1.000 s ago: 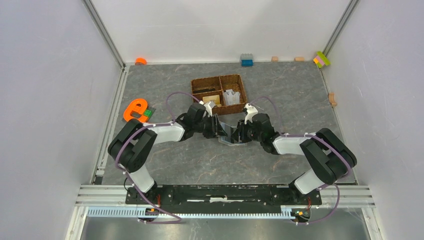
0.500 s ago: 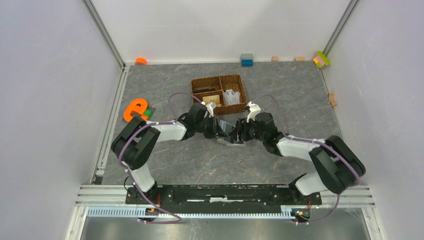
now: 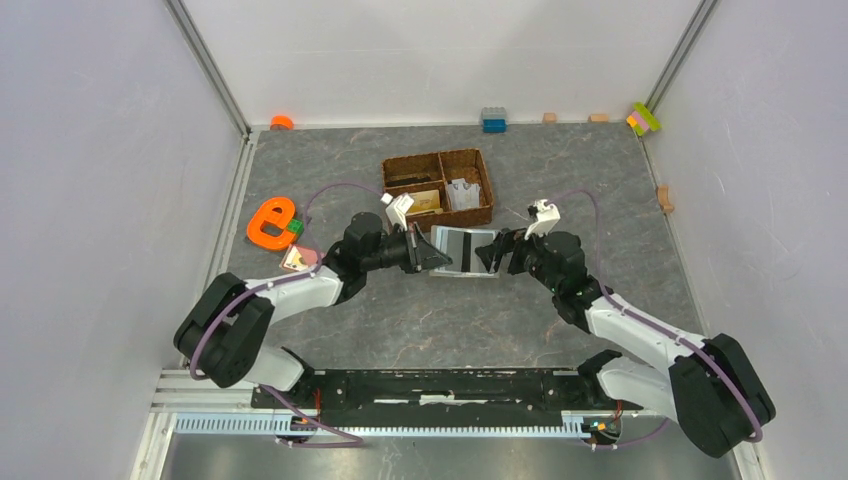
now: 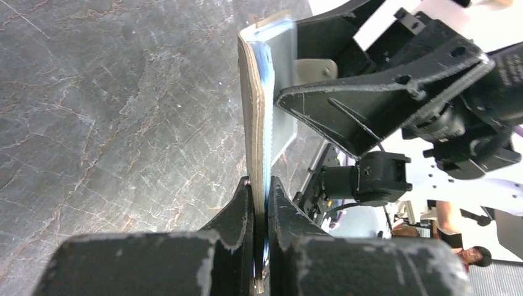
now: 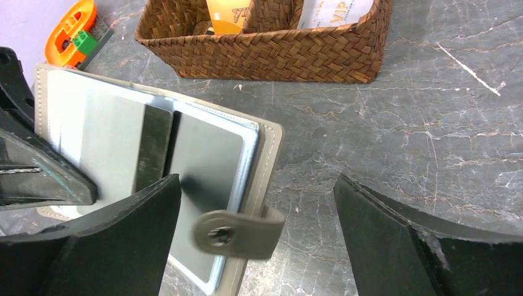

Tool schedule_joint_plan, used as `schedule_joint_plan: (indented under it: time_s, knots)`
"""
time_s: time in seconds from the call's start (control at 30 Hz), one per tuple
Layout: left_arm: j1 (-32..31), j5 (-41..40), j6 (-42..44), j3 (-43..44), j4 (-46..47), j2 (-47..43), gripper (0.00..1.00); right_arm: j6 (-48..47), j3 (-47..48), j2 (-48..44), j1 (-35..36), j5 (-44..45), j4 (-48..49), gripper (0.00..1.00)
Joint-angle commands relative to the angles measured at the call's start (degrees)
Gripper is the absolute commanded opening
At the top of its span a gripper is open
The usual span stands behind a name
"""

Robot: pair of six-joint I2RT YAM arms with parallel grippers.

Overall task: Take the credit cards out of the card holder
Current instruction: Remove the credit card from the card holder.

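Observation:
The grey-olive card holder point(image 3: 463, 250) lies spread open between the two arms, silvery inside faces up. My left gripper point(image 3: 427, 252) is shut on its left edge; in the left wrist view the fingers point(image 4: 259, 197) pinch the cover point(image 4: 254, 105) edge-on. My right gripper point(image 3: 497, 252) is open at the holder's right edge. In the right wrist view the holder point(image 5: 210, 154) and its tab point(image 5: 237, 233) sit between the spread jaws point(image 5: 256, 240), untouched. An orange-tan credit card point(image 5: 227, 12) stands in the basket. Whether cards remain in the sleeves is unclear.
The brown woven basket point(image 3: 437, 188) stands just behind the holder, with a white card point(image 5: 333, 9) in its right compartment. An orange ring-shaped toy point(image 3: 270, 220) and a small pink piece point(image 3: 297, 258) lie to the left. Small blocks point(image 3: 493, 120) line the back wall.
The left gripper closed on the holder's left edge. The right gripper opened and drew back to the right, letting go. The holder went from partly folded to spread open, and both arms shifted outward.

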Motion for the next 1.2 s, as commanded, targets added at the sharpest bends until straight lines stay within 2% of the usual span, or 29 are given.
schedule_joint_plan:
  time_s: [0.0,0.17,0.23,0.3,0.4,0.7,0.8,1.0,1.17]
  knots:
    - [1.2,2.9,-4.1,-2.8,12.0,-3.2,0.02,2.5,-2.5,-2.6,-2.4,-7.5,5.1,0.98]
    - [1.9,0.9,-4.1,-3.4,10.6,-4.1,0.02,0.5,-2.8,-9.1,-2.9,-4.6,2.8,0.96]
    - [2.0,0.6,-3.9,-3.1,9.8,-3.3,0.02,-0.7,-3.8,-12.2,-2.9,-5.3,4.2,0.86]
    - [2.0,0.8,-3.9,-2.7,9.5,-2.4,0.02,-1.4,-5.8,-13.8,-2.8,-11.3,10.3,0.75]
    - [2.0,0.8,-3.8,-2.4,9.1,-1.5,0.02,-1.5,-5.0,-13.1,-2.8,-16.6,11.9,0.67]
    - [2.0,-0.5,-1.8,-1.2,4.8,-1.5,0.02,-1.2,-6.7,-15.2,-2.7,-21.9,18.1,0.63]
    - [1.8,0.5,-2.2,-1.3,6.6,-1.3,0.02,2.0,-7.4,-12.2,-2.6,-24.6,22.2,0.6]
    - [1.3,3.6,-3.9,-3.1,13.6,-2.5,0.02,6.3,-2.7,0.6,-2.9,-31.5,21.3,0.58]
    - [1.3,6.7,-7.7,-4.1,21.4,-0.4,0.02,9.4,-2.7,3.8,-3.8,-32.5,22.4,0.58]
